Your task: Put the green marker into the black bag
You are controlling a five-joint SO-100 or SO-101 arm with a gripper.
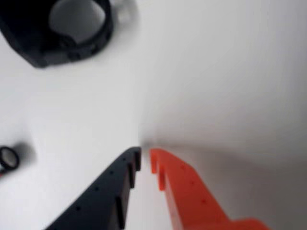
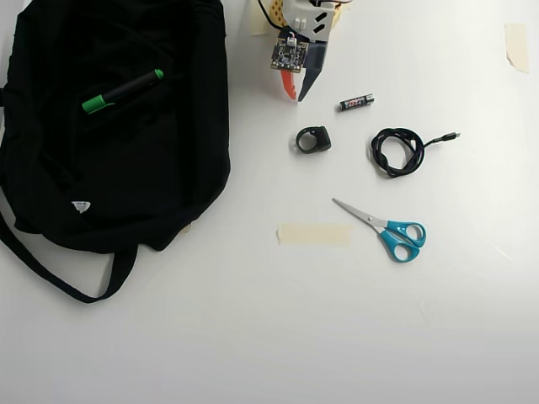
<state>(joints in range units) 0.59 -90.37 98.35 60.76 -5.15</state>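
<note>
In the wrist view the gripper point(image 1: 145, 154) has its black and orange fingers nearly together, holding nothing. Just beyond lies a black ring-shaped part point(image 2: 313, 140), then battery point(image 2: 356, 103), cable point(image 2: 397, 151) and scissors point(image 2: 389, 230). At upper left, the green marker point(image 2: 123, 91) lies on the black bag point(image 2: 160, 177).

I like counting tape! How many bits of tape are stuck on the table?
3. One long strip sits left of the scissors. One piece is near the top right corner. One piece peeks out beside the arm at the top; more may hide under the black bag.
</note>
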